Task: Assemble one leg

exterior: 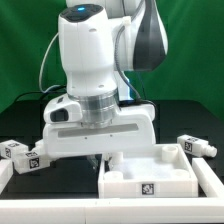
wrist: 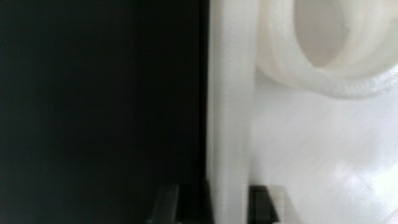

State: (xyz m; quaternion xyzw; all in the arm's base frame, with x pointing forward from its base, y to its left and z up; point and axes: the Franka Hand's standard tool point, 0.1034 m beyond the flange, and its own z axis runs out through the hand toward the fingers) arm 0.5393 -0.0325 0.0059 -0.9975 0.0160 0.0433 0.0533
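Observation:
The wide white tabletop [exterior: 100,135] sits under my hand in the middle of the exterior view. In the wrist view its edge wall runs straight up from my gripper [wrist: 217,205], with its flat face [wrist: 329,150] and a round corner socket [wrist: 329,45] to one side. One dark fingertip [wrist: 173,205] stands on each side of that edge wall, closed on it. In the exterior view my fingertips show at the tabletop's left wall. One leg [exterior: 20,152] lies at the exterior view's left and another leg [exterior: 197,146] at its right, both apart from the gripper.
A white U-shaped walled fixture [exterior: 150,185] stands in front of the tabletop. White pieces show at the lower left [exterior: 5,178] and lower right [exterior: 214,182] corners. The table surface [wrist: 89,110] is black.

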